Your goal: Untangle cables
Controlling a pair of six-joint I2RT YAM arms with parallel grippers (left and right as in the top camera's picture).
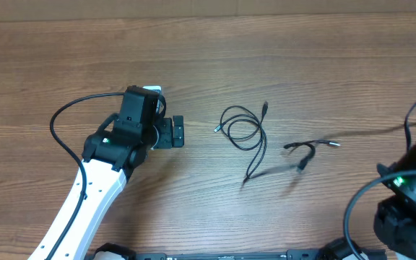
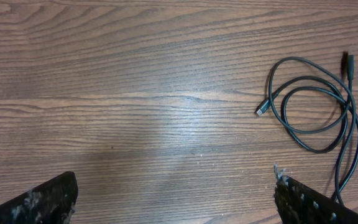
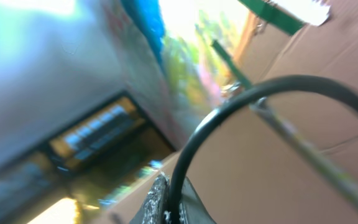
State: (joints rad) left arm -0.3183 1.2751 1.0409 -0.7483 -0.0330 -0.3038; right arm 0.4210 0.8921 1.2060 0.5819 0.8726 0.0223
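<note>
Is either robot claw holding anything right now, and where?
Left gripper: open, empty. Right gripper: shut; it pinches a cable, high above the table.

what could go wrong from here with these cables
1. The looped cable crosses over itself; pulling one end could tighten it into a knot.
2. The left gripper is open well above the table and could snag or drag that cable's trailing strand if it comes down there.
3. The right wrist view is blurred and faces away from the table, so that arm gets no close look at the cable ends on the table.
</note>
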